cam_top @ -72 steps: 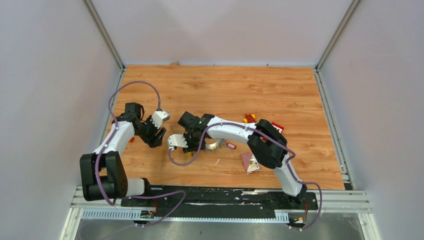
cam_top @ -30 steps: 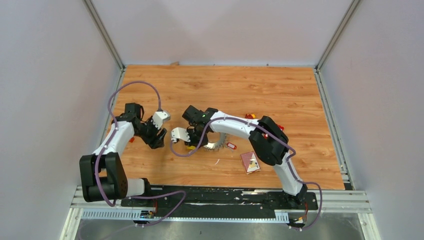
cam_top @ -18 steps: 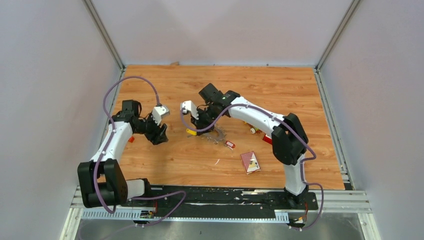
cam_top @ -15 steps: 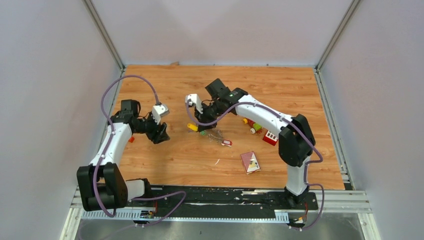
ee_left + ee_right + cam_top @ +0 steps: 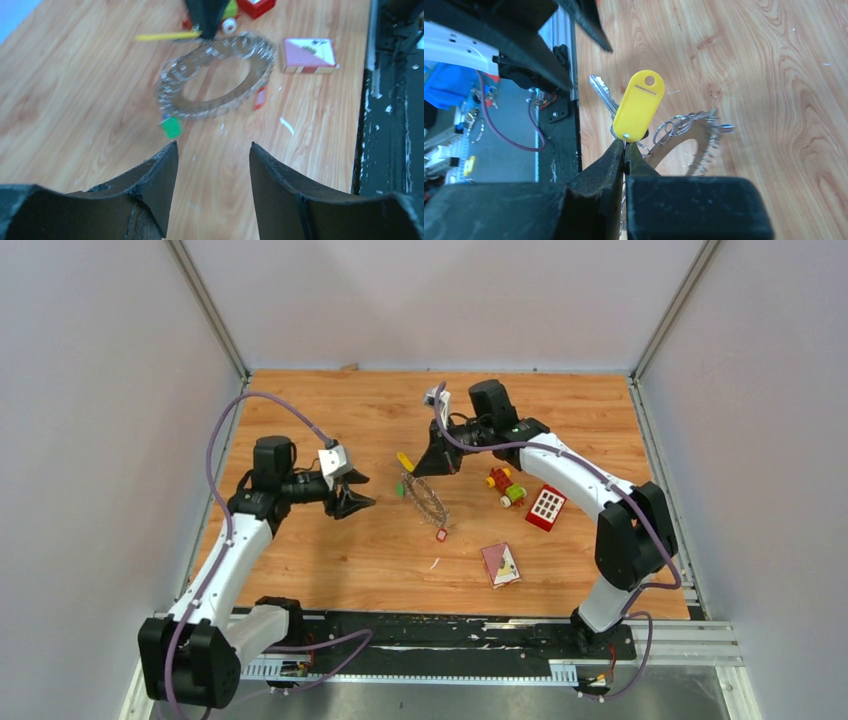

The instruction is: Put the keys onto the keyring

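free: table before left claw | blocked: keyring beyond

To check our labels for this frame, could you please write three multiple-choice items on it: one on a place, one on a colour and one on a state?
1. Where does the red-and-white card box lie?
A) nearer the arm bases than the red block with white buttons
B) against the far wall
C) in the far left corner

2. What colour is the tag that the right gripper pinches?
A) red
B) yellow
C) blue

3. How does the left gripper stand?
A) shut on a key
B) shut on nothing
C) open, with nothing between its fingers

Answers:
1 A, since the top view shows the box below the block, towards the bases.
2 B, since the right wrist view shows a yellow tag in the closed fingertips.
3 C, since the left wrist view shows a clear gap between the fingers, with the keyring beyond them.
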`<state>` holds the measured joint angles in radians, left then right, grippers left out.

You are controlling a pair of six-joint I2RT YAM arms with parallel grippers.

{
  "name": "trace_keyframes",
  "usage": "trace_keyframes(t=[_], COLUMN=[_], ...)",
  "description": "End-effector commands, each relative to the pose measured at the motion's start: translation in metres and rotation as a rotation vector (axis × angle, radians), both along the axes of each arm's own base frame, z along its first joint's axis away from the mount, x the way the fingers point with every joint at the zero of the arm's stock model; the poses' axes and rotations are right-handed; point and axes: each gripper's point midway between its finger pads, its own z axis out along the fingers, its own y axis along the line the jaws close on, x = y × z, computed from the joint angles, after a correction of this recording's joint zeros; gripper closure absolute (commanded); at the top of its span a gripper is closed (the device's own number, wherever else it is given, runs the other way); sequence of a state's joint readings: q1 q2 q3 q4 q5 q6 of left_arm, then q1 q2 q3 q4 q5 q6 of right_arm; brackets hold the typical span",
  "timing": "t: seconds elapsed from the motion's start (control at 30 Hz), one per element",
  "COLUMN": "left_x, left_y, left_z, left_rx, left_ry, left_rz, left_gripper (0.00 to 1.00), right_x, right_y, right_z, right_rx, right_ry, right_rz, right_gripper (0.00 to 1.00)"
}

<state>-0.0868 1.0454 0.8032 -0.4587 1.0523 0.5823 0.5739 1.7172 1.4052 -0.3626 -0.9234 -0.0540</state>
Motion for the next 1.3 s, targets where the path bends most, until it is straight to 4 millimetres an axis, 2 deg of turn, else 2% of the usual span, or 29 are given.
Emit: trace_keyframes(t=[0.0, 0.07, 0.17, 0.3, 0.43, 0.6, 0.77, 0.9, 1.1, 1.27], left_x=[0.001, -0.001, 0.008, 0.015, 0.013, 0.02, 0.032, 0.028, 0.025, 0.026], left_y=[-0.043, -0.059, -0.074, -0.091, -0.103, -0.109, -0.105, -0.11, -0.115, -0.117], left_z=[0.047, 0.051, 0.053, 0.058, 0.057, 0.048, 0.048, 0.049, 0.037, 0.034], left_rx=[-0.158, -0.17, -0.178, -0.232, -0.261, -0.253, -0.252, -0.276, -0.271, -0.273], left_ry=[-0.213, -0.265, -0.325, -0.352, -0.342, -0.332, -0.317, -0.317, -0.279, -0.28], left_rz=[-0.09, -0.134, -0.13, -0.146, -0.171, -0.119, -0.036, -0.063, -0.105, -0.121], left_gripper=[0.38, 0.38, 0.39, 0.4, 0.44, 0.49, 0.54, 0.54, 0.55, 0.64], right_x=[-0.006, -0.006, -0.005, -0.005, -0.002, 0.002, 0.002, 0.001, 0.001, 0.001], right_y=[0.0, -0.003, -0.007, -0.012, -0.017, -0.023, -0.025, -0.026, -0.029, -0.029], right_z=[0.056, 0.057, 0.059, 0.06, 0.064, 0.064, 0.065, 0.067, 0.071, 0.072], right_rx=[0.179, 0.199, 0.22, 0.223, 0.246, 0.258, 0.276, 0.295, 0.302, 0.304], right_ry=[0.007, 0.025, 0.042, 0.062, 0.049, 0.076, 0.095, 0.106, 0.099, 0.098], right_rz=[0.008, 0.003, -0.007, -0.025, -0.048, -0.079, -0.083, -0.073, -0.078, -0.079], right_gripper=[1.0, 1.0, 1.0, 1.0, 1.0, 1.0, 1.0, 1.0, 1.0, 1.0])
